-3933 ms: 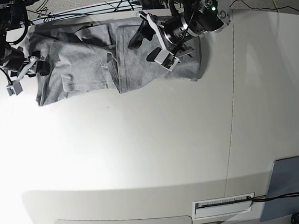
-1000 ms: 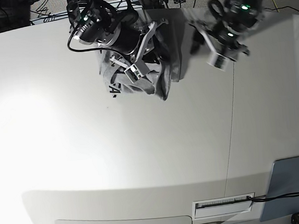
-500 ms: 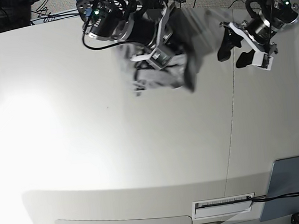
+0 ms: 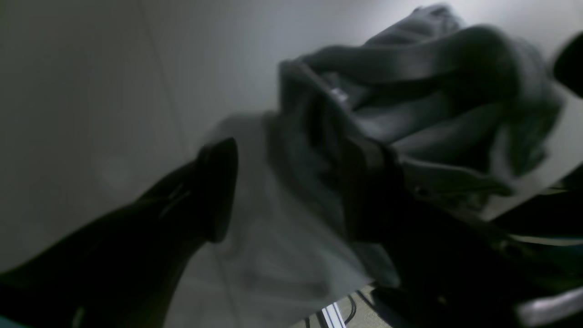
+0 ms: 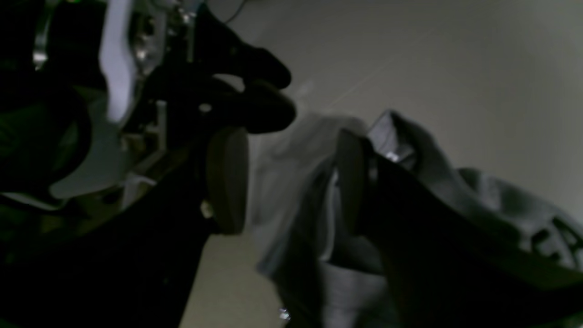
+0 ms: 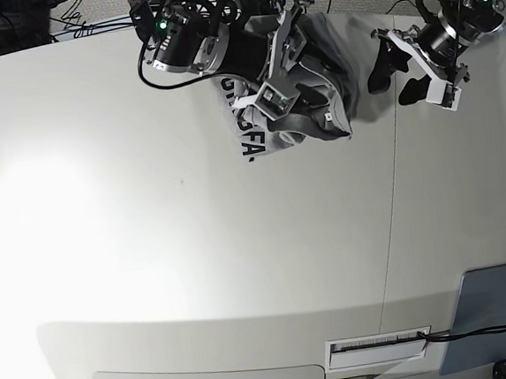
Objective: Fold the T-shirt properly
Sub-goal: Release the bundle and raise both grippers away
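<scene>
So the T-shirt is bunched into a rumpled heap at the far edge of the table, black lettering partly showing; nothing like a neat fold is seen yet, so most of the job looks undone. The right gripper is spread open, with cloth draped against one finger but not pinched. The left gripper is held open and empty, off to the side. Compared with a few seconds back, the shirt was laid out long; now it's been gathered toward the middle and let go.
</scene>
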